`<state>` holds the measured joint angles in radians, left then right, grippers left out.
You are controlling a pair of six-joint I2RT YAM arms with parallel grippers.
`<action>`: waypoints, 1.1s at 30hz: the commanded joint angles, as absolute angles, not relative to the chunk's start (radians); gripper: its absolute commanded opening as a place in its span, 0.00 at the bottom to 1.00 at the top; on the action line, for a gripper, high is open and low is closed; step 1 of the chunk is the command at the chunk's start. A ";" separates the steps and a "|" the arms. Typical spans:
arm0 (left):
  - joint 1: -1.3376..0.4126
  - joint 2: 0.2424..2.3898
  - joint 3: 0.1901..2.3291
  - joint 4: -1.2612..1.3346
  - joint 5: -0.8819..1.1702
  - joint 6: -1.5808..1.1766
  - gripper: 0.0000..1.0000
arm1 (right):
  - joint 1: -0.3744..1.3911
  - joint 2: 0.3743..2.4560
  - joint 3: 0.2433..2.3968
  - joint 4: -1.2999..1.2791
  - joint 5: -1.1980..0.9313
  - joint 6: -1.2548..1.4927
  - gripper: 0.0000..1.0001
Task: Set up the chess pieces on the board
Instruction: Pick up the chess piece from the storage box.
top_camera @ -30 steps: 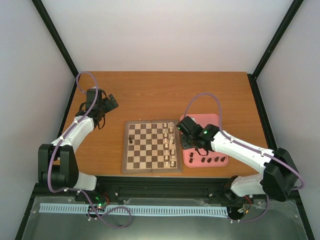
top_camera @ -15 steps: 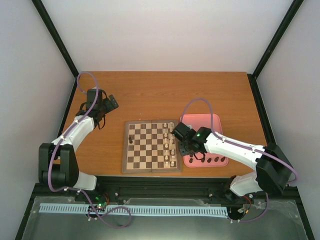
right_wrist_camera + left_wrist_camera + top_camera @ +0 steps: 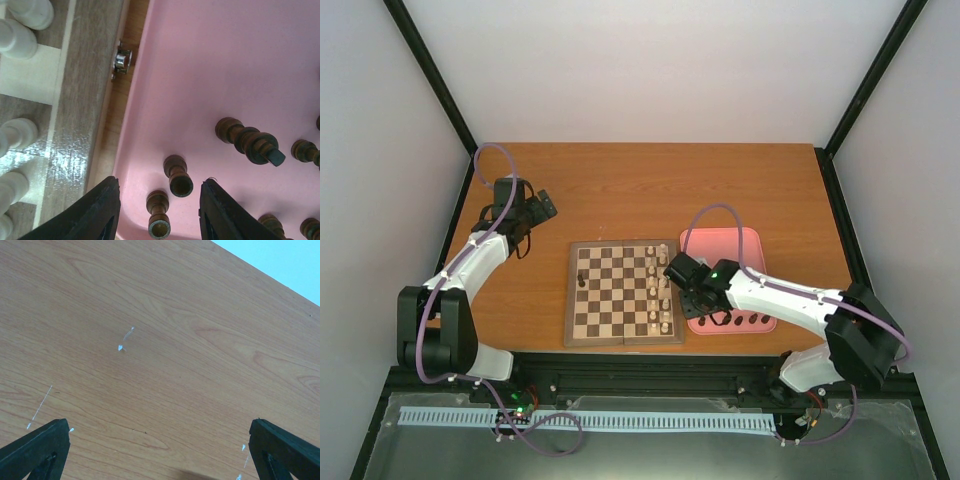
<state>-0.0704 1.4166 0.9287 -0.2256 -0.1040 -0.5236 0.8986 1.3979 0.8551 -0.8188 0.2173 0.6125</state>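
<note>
Right gripper point(image 3: 161, 202) held spread apart, nothing clamped, low over left edge of pink rounded plastic tray point(image 3: 225, 75). Small dark brown chess pieces point(image 3: 178, 176) seen scattered in tray, two right between fingers point(image 3: 107, 210). Square checkered wooden board point(image 3: 571, 300) sat just beside tray. One dark piece point(image 3: 582, 278) stood on its left side, cream-white pieces point(image 3: 661, 290) lined along right. Left gripper point(image 3: 160, 455) also spread wide, over bare orange-brown wooden table point(image 3: 150, 340), well apart from board.

I see a pink tray point(image 3: 738, 245) on the right half of the wooden table point(image 3: 620, 185), with cream-white pieces point(image 3: 660, 290) standing upright in two columns just to its left. On my left wrist feed the table carries a few small white scuffs point(image 3: 125, 340)
</note>
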 commanded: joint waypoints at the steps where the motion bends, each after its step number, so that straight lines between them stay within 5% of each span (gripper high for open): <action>1: -0.076 1.422 0.970 -0.225 -0.103 -0.524 1.00 | 0.907 1.422 0.837 -0.823 0.252 0.637 0.45; 33: -0.076 1.420 0.968 -0.227 -0.107 -0.526 1.00 | 0.887 1.491 0.817 -0.789 0.281 0.623 0.37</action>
